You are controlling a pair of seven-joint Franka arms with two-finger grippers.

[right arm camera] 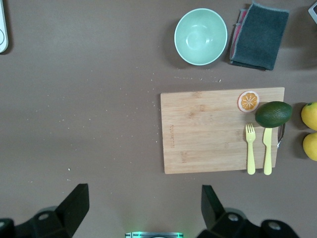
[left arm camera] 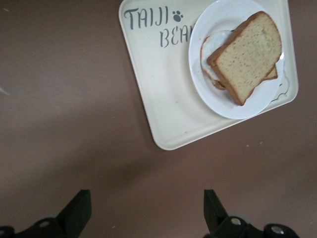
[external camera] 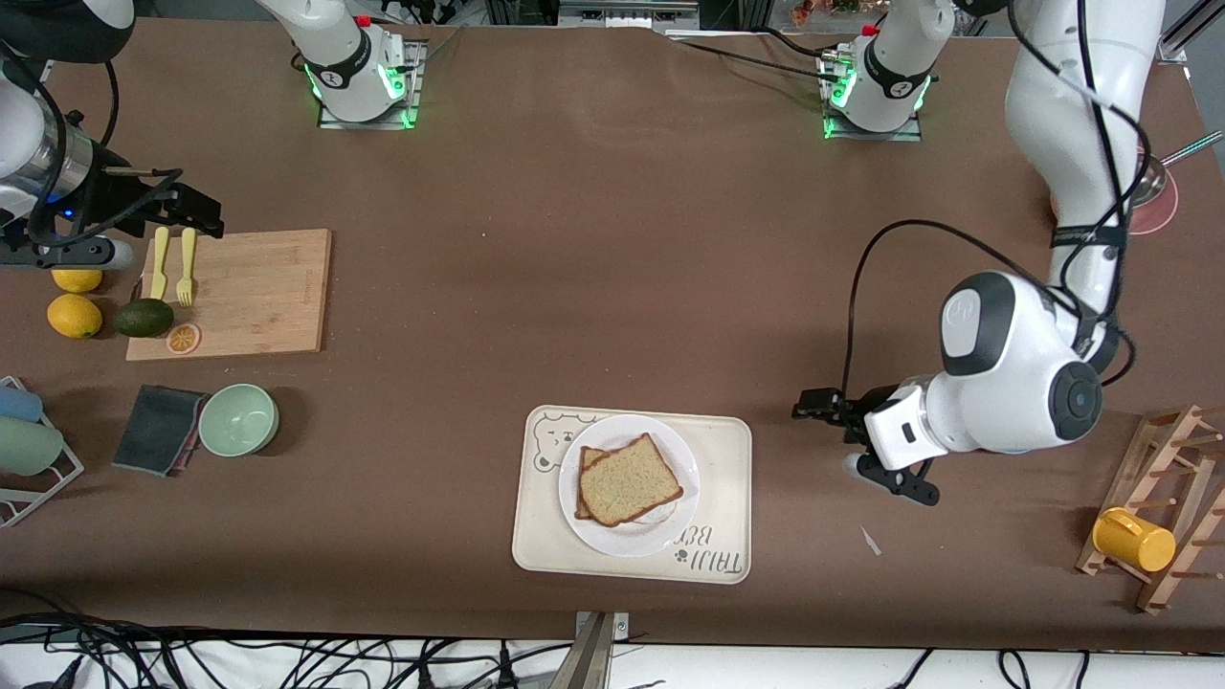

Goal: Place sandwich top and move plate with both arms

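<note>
The white plate [external camera: 670, 524] rests on the cream bear tray [external camera: 713, 459] near the table's front edge. The sandwich top [external camera: 630, 481], a tan speckled slice with brown crust, lies on a lower slice on the plate, turned slightly askew. My left gripper [external camera: 855, 445] hovers well above the table beside the tray, toward the left arm's end, open and empty. The left wrist view shows the sandwich top [left arm camera: 247, 54], the plate [left arm camera: 218, 20], the tray [left arm camera: 163, 99] and my left gripper [left arm camera: 147, 213] over bare table. My right gripper [external camera: 198, 216] is open over the cutting board's end and its view shows the board, the green bowl and the cloth.
The wooden cutting board [external camera: 254, 292] carries a yellow fork and knife [external camera: 172, 263]. An avocado [external camera: 144, 318] lies on its edge and lemons [external camera: 75, 316] lie beside it. A green bowl [external camera: 238, 419] and dark cloth [external camera: 158, 429] sit nearer the camera. A wooden rack with a yellow mug [external camera: 1134, 541] stands at the left arm's end.
</note>
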